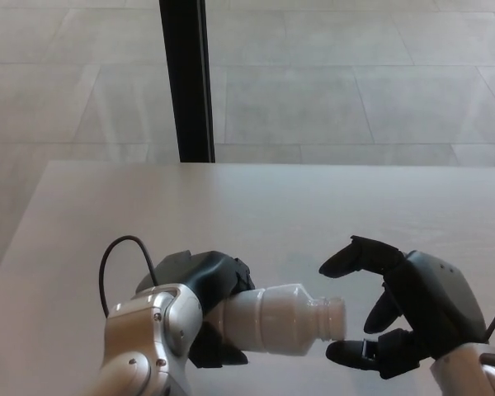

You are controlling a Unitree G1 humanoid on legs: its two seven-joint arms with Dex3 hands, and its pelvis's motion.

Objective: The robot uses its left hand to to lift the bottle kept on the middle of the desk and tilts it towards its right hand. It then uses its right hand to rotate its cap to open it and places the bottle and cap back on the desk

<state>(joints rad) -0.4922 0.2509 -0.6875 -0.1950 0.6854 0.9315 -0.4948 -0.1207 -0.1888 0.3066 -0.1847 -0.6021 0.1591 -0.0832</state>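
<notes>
A: Left hand [210, 285], black, thick fingers wrapped tight round the base of the white plastic bottle [285, 320]. Bottle is lifted off the pale wooden desk [256, 206], lying near horizontal, neck pointing to 3 o'clock.

B: Right hand [400, 318]?

A: Spread wide, holding nothing. One black finger arches over the neck at about 12 o'clock, the lower digit sits at about 5 o'clock of the mouth, close to it, can't tell if it's touching.

B: Cap?

A: Can't make one out. The neck end [334, 318] looks like bare threads, white on white, so unsure. No loose cap visible on the desk.

B: So how should the twist step go?

A: My read: the right hand needs to centre on the neck axis before closing, digits on opposite sides of the rim, not clipping it off-centre. Left grip should hold firm so the bottle doesn't spin along. Keep the tilt steady.

B: Background?

A: Black vertical post [186, 78] at 12 o'clock, grey tiled floor [355, 74] behind.
</notes>
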